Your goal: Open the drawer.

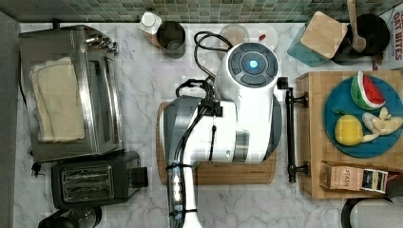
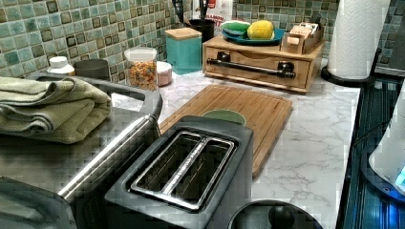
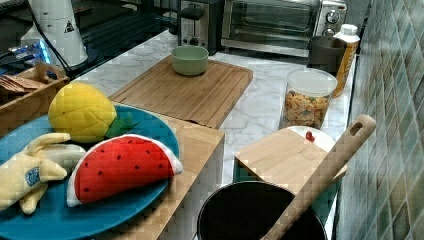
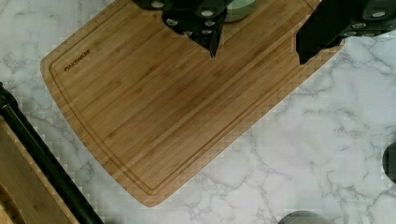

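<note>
In the wrist view the black two-fingered gripper [image 4: 259, 51] hangs with its fingers partly open, holding nothing, above one flat bamboo cutting board with rounded corners [image 4: 173, 102] on the white marble counter [image 4: 317, 154]. A single long black metal bar handle [image 4: 44, 161] crosses the corner of that picture, just off the board's edge.

The left view runs from one black two-slot toaster [image 2: 186, 167] and one folded green towel [image 2: 47, 107] on a silver toaster oven, past one green bowl [image 2: 224, 116] on the board, out to the wide shallow light-bamboo drawer [image 2: 258, 62]. It sits pushed in flush with the front of its wooden box [image 2: 313, 64], the handle on two brackets, just beyond the board's far end and clear of the tiled wall.

The right view does not show the drawer front; it gives what lies on the box: one blue plate [image 3: 150, 130] with three toy fruits, a watermelon slice [image 3: 120, 167], a yellow lemon [image 3: 82, 112] and a peeled banana [image 3: 30, 172]. Further on stand one clear jar of cereal [image 3: 305, 100] and one wooden spoon [image 3: 325, 172] in a black pot.

The top view alone shows the white arm [image 1: 228, 123] covering most of the board, with the handle just to the top view's right of it.
</note>
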`<act>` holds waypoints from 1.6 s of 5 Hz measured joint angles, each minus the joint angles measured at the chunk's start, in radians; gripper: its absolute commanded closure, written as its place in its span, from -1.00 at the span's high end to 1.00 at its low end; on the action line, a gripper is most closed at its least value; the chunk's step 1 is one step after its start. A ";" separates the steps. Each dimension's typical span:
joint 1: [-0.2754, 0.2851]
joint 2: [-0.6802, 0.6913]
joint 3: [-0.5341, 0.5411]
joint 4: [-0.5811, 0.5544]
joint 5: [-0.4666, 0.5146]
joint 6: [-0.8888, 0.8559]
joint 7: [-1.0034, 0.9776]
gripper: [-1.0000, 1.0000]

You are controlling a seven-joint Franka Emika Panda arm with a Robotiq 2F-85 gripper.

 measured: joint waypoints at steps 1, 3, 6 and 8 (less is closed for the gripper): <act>-0.003 0.000 -0.001 -0.007 0.000 0.006 0.000 1.00; -0.003 -0.002 0.001 -0.044 0.000 0.028 -0.080 1.00; -0.007 -0.010 -0.015 -0.224 -0.143 0.237 -0.526 1.00; -0.016 -0.045 -0.054 -0.354 -0.207 0.354 -0.603 1.00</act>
